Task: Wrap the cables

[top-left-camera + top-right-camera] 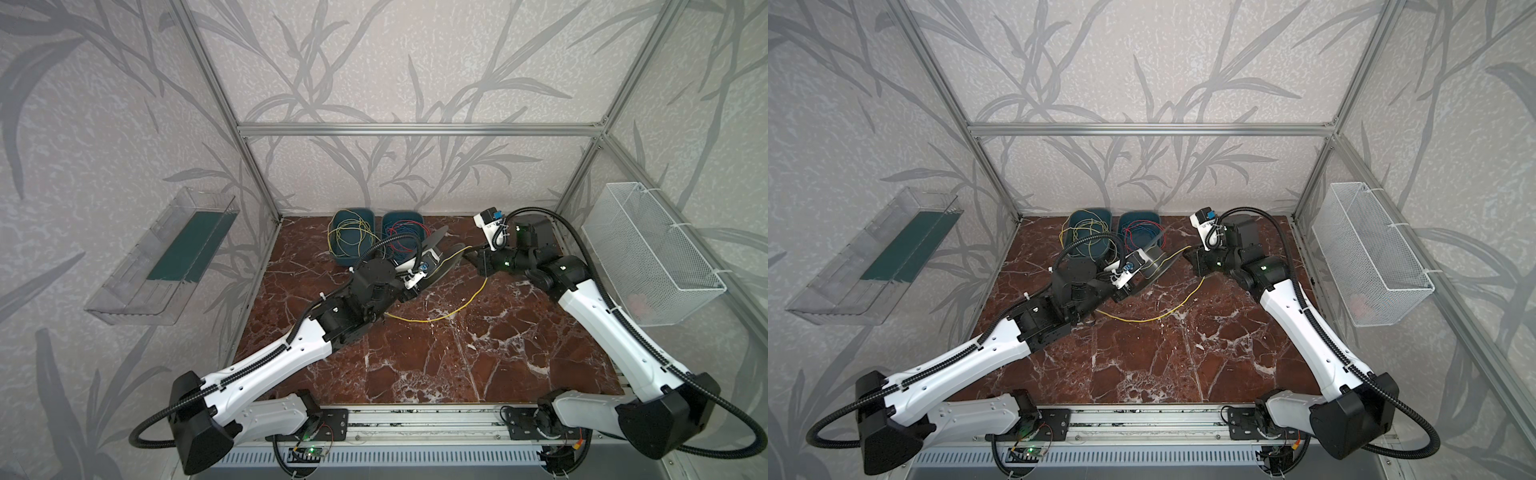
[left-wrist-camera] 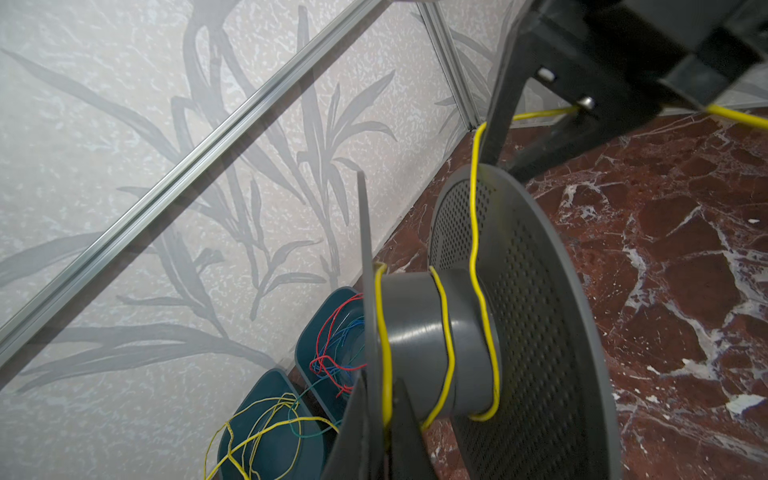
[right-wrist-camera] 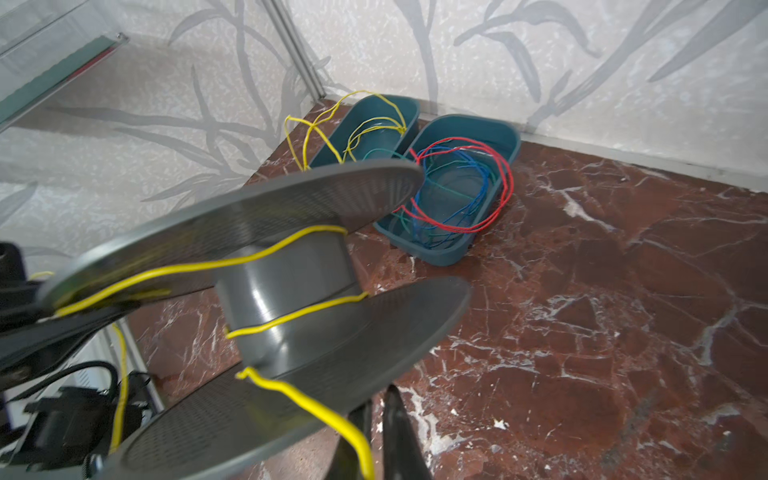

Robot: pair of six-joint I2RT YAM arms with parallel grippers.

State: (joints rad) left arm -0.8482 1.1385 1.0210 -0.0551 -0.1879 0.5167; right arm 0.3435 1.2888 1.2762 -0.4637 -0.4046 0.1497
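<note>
Yellow cable (image 2: 448, 332) winds round grey spool (image 2: 411, 328) clamped in left gripper (image 2: 380, 386); right gripper (image 3: 377, 411) straddles it, grip unclear.

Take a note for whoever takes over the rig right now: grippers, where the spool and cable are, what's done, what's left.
Grippers: the left gripper is shut on one flange of the grey spool. The right gripper is beside the spool with the yellow cable running between its fingers; I cannot tell whether it is clamped.
Done: a few loose turns of the cable sit on the spool's core.
Left: the slack lying on the table is not yet wound. More loose cables sit in the two tubs by the back wall.
</note>
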